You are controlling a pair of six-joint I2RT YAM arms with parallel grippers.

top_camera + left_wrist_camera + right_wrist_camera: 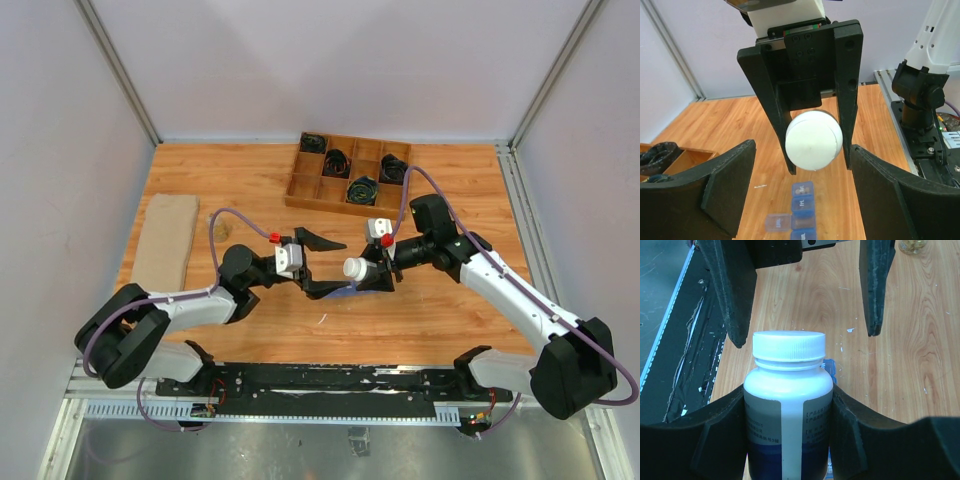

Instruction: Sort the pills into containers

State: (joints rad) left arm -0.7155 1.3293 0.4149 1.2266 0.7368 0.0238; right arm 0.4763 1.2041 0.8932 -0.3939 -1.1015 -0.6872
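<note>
Right gripper (pixel 788 402) pinches the white bottle (pixel 787 420) by its body. Left gripper (pixel 324 266) stands spread either side of the cap (pixel 813 138), seemingly not touching. Uncapping is in hand: next, close and twist. Containers (pixel 802 202) lie on the table (pixel 715 125) below.

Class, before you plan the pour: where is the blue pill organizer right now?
Left wrist view, bottom centre: the pill organizer lies on the table, just below the bottle held in the right gripper.

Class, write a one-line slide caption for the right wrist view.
Right fingers grip a white-capped bottle over the wooden table, facing the open left gripper.
</note>
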